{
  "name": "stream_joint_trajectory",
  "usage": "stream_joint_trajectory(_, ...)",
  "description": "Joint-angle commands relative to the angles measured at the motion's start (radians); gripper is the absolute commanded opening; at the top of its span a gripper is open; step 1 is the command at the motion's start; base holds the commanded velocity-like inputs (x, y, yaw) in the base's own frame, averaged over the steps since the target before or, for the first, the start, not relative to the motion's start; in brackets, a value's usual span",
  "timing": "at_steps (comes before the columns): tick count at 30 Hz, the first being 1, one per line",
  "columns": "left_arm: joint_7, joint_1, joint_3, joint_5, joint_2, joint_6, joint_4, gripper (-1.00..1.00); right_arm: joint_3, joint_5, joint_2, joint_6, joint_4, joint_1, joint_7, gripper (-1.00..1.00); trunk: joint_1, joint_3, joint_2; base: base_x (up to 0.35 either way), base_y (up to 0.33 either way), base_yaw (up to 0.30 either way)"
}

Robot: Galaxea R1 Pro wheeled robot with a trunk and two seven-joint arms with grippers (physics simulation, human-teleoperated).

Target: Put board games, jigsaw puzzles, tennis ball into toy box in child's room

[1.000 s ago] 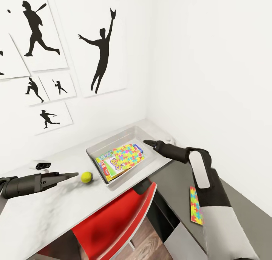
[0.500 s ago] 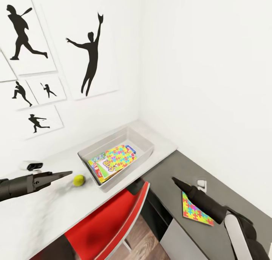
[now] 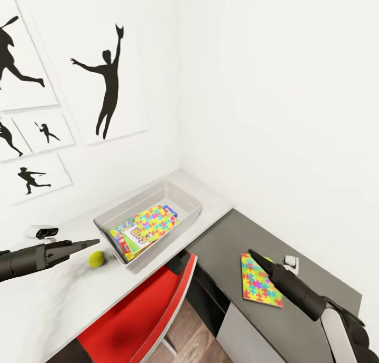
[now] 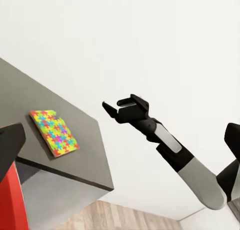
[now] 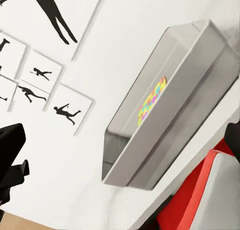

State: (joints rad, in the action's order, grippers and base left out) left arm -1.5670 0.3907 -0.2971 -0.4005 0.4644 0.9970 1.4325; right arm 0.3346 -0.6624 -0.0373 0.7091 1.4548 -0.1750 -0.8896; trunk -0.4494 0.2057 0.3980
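At lower right, the jigsaw puzzle (image 3: 259, 281) lies just beside the right gripper (image 3: 254, 255), whose fingers are spread empty.

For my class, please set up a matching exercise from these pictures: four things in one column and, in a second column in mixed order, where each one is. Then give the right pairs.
Things:
1. tennis ball
2. loose puzzle
3. game box
4. red chair

Places:
A. on the dark grey top
B. in the toy box
C. under the white desk's edge
D. on the white desk, beside the toy box

Pairs: 1-D, 2-A, 3-B, 4-C
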Motion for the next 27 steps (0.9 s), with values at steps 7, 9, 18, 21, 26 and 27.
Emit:
stream_joint_trajectory(7,-0.004,0.000,0.000,-0.001,0.000,0.011,0.000,1.00,0.006,-0.001,0.000,-0.009,0.000,-0.002,-0.041,1.00,-0.001,0.001,0.002,0.000,0.000,-0.027)
stream_joint_trajectory(9,-0.004,0.000,0.000,-0.002,0.000,0.010,-0.001,1.00,0.006,0.003,0.002,-0.012,-0.002,-0.003,-0.041,1.00,-0.001,0.001,0.002,0.000,0.000,-0.004)
stream_joint_trajectory(18,-0.004,0.000,-0.001,-0.002,0.000,0.011,-0.001,1.00,0.006,0.004,0.003,-0.015,-0.004,-0.003,-0.039,1.00,-0.001,0.000,0.002,0.000,0.000,-0.006)
stream_joint_trajectory(21,-0.004,0.000,-0.001,-0.002,0.000,0.011,-0.001,1.00,0.006,0.003,0.003,-0.015,-0.004,-0.003,-0.038,1.00,-0.001,-0.001,0.002,0.000,0.000,-0.063)
stream_joint_trajectory(26,-0.004,0.000,-0.001,-0.003,0.000,0.011,-0.001,1.00,0.006,0.003,0.001,-0.015,-0.004,-0.003,-0.037,1.00,-0.001,-0.002,0.002,0.000,0.000,-0.017)
stream_joint_trajectory(27,-0.004,0.000,-0.001,-0.003,0.000,0.011,-0.001,1.00,0.006,0.003,0.002,-0.015,-0.004,-0.003,-0.037,1.00,-0.001,-0.002,0.002,0.000,0.000,-0.003)
